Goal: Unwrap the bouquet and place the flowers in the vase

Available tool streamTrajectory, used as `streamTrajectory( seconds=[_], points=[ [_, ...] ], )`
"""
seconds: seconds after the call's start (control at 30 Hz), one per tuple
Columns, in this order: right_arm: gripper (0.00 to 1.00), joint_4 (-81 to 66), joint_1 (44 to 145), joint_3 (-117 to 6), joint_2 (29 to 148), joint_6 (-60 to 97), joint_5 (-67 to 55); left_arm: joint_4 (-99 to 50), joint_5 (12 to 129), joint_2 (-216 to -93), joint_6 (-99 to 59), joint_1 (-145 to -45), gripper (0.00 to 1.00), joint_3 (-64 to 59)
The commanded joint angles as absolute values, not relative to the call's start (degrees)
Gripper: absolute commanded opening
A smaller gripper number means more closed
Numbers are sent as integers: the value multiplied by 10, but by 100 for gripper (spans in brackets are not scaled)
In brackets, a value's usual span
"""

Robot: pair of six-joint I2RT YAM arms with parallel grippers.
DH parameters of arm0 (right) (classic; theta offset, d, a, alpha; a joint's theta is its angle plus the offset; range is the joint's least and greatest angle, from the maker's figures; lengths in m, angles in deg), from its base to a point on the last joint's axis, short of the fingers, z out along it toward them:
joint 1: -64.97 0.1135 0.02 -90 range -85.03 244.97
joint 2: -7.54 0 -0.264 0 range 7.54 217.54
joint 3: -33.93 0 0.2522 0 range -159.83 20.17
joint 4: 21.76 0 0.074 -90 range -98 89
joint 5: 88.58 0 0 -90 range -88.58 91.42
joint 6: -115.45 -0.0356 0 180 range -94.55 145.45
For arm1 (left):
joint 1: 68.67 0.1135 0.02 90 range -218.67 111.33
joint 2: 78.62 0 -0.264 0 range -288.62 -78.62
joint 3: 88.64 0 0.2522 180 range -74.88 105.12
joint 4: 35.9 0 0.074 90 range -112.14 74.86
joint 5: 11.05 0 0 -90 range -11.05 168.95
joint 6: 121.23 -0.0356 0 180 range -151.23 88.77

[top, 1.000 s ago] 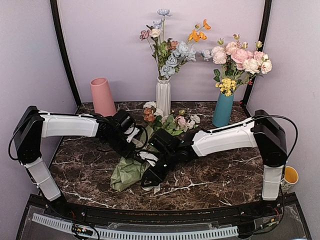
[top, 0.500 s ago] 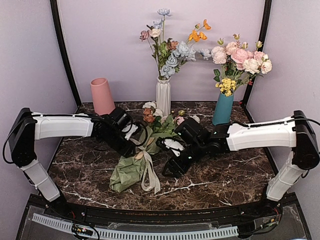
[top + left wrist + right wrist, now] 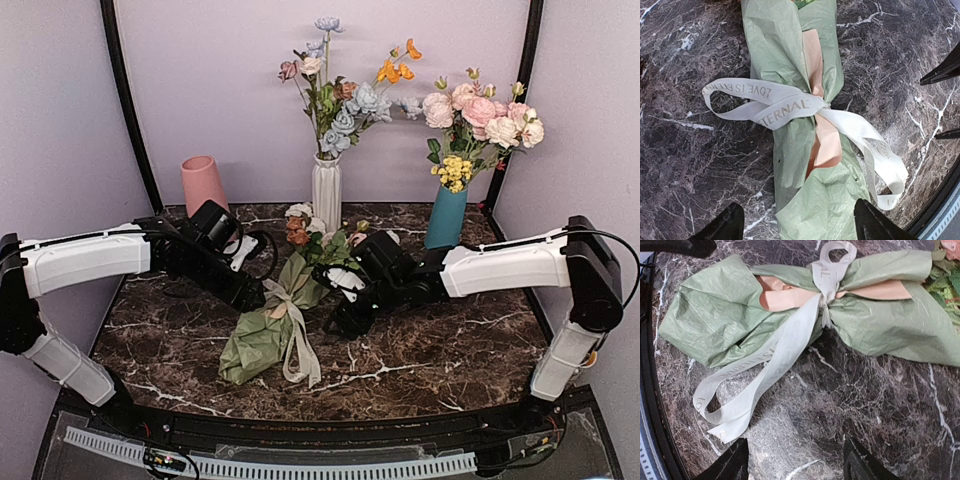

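**Top view.** The bouquet point(image 3: 262, 338) lies on the marble table point(image 3: 450, 350), wrapped end toward the near edge and the flowers point(image 3: 322, 240) toward the back. A cream ribbon point(image 3: 296, 348) is tied round its middle, tails trailing toward the near edge. The pink vase point(image 3: 205, 192) stands upright behind and to the left of the bouquet, well apart from it. A white vase point(image 3: 326, 190) and a teal vase point(image 3: 446, 218), both filled, stand behind the bouquet. The left arm point(image 3: 90, 262) reaches in from the bouquet's left and the right arm point(image 3: 500, 268) from its right. The jaw state cannot be told here.

**Left wrist view.** The left jaws are spread, their tips on either side of the bouquet's point(image 3: 785, 45) green paper end and holding nothing. The ribbon point(image 3: 765, 100) is knotted over a peach inner sheet point(image 3: 825, 142).

**Right wrist view.** The right jaws are spread and empty over bare table point(image 3: 865, 405) just beside the bouquet point(image 3: 880, 325). The ribbon point(image 3: 775, 360) tails lie loose near them.
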State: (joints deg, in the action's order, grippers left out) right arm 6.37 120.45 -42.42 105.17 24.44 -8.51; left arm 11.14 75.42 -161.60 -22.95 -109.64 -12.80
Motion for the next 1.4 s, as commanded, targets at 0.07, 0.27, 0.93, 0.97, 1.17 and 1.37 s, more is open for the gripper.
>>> streamTrajectory(
  seconds=[0.07,0.27,0.93,0.97,1.17,1.37],
  points=[
    [60,-9,1198,-440,1093,259,-149,138,714,-1623,-222,-1092,77,-162],
    [53,-14,1201,-479,1146,237,-185,132,696,-1654,-226,-1092,75,-174],
    [44,-57,1210,-501,1203,195,-199,95,705,-1682,-236,-1092,71,-200],
    [42,-58,1210,-501,1206,193,-197,94,706,-1683,-237,-1091,71,-200],
    [10,-51,1210,-500,1207,191,-180,80,719,-1679,-232,-1091,62,-214],
    [0,-46,1208,-480,1183,188,-164,65,743,-1680,-217,-1090,49,-233]
  ],
)
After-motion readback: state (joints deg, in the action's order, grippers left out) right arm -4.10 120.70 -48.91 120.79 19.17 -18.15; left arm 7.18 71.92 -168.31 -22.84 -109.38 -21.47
